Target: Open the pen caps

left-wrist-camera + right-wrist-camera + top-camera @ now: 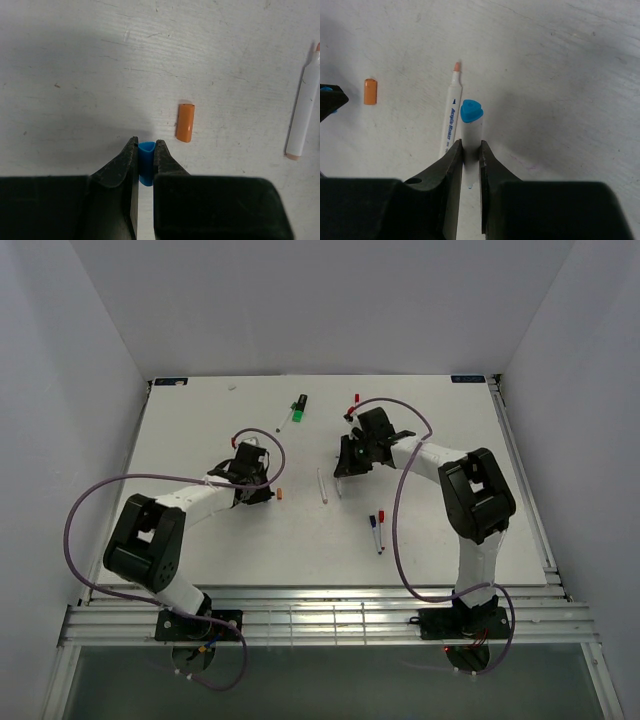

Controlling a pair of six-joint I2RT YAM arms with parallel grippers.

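Left end effector [146, 145] is clamped tight on a blue cap [146, 156], just above the surface [75, 75]. An orange cap [185, 122] lies loose just beyond it, to the right. Over on the other side, the right end effector [471, 145] is pinched on a white pen [471, 134] with a blue end. Right beside that one, an uncapped orange-tipped pen [451, 117] lies flat, and the orange cap rests well to its left.

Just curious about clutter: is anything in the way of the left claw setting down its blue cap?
Nothing visible. The table ahead of the left gripper and its blue cap is bare; the orange cap lies off to the right, the orange-tipped pen farther right.
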